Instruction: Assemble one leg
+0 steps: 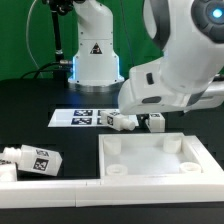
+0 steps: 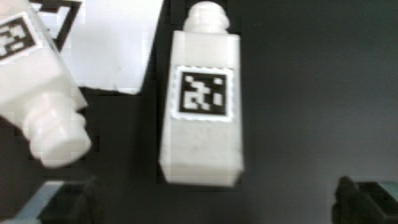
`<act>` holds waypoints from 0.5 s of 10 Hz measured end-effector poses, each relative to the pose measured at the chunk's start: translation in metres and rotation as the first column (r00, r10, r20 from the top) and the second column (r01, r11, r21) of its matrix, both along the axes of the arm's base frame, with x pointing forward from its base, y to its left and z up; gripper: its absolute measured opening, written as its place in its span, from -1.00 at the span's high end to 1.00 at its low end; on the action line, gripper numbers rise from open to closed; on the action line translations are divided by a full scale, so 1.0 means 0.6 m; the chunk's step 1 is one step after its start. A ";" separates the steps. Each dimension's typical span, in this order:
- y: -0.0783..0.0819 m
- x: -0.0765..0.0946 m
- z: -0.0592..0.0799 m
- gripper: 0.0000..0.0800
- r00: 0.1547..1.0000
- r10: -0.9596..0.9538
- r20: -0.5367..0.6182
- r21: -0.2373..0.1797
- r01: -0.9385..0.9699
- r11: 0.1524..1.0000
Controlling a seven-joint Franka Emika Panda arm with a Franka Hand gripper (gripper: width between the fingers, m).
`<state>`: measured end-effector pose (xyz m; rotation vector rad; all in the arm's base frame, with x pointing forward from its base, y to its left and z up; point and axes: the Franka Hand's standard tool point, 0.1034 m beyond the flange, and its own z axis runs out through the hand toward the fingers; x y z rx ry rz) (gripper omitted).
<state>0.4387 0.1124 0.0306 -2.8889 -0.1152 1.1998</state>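
Note:
In the wrist view a leg point(image 2: 201, 100), a white rectangular post with a black-and-white tag on its side and a small nub at one end, lies flat on the black table. My gripper point(image 2: 217, 205) is open and empty above it. Its dark fingertips point(image 2: 365, 200) stand wide on either side, just off the leg's blunt end, not touching it. In the exterior view the gripper point(image 1: 150, 122) hangs low over the table behind the tabletop point(image 1: 190, 168), and a white leg point(image 1: 122, 122) lies just to its left.
A second white tagged piece with a rounded end point(image 2: 45, 100) lies close beside the leg. The marker board point(image 1: 85, 117) lies behind it and shows in the wrist view point(image 2: 107, 50). More white tagged pieces point(image 1: 35, 160) lie at the exterior view's left, above a long white bar point(image 1: 30, 190).

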 end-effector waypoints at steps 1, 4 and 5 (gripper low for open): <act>0.006 -0.012 -0.006 -0.62 1.000 -0.002 -0.016 -0.011 0.002 1.000; 0.012 -0.037 -0.028 -0.62 0.998 0.001 -0.063 -0.026 -0.003 1.000; 0.013 -0.037 -0.034 -0.62 0.998 0.001 -0.066 -0.025 -0.003 1.000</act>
